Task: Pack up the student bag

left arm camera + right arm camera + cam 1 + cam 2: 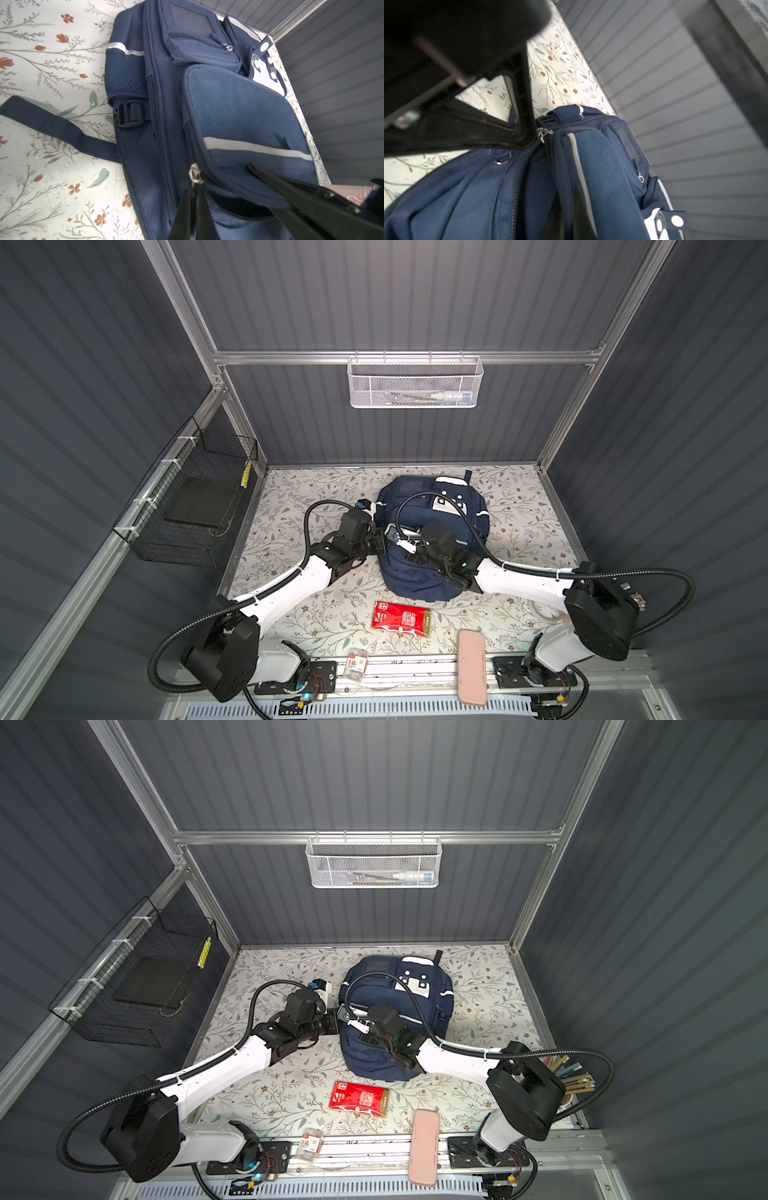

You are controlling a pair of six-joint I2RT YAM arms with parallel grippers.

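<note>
The student bag point(419, 585) point(374, 1065), navy with white stripes, lies flat in the middle of the floral table. My left gripper point(384, 541) point(337, 1020) is at the bag's left side. In the left wrist view this gripper point(193, 207) is shut on the pull tab under a silver zip slider point(195, 174) of the front pocket point(239, 108). The pocket's zip gapes a little beside it. My right gripper point(405, 545) point(361, 1025) reaches over the bag from the right. In the right wrist view it point(571, 209) is shut on the pocket's fabric edge next to a white stripe point(581, 176).
A red packet point(401, 617) lies in front of the bag, with a pink case point(471, 668) and a small packet point(357, 664) at the front rail. A white mesh basket point(415, 383) hangs on the back wall and a black wire basket point(191, 497) on the left. Pens point(569, 1073) stand at the right.
</note>
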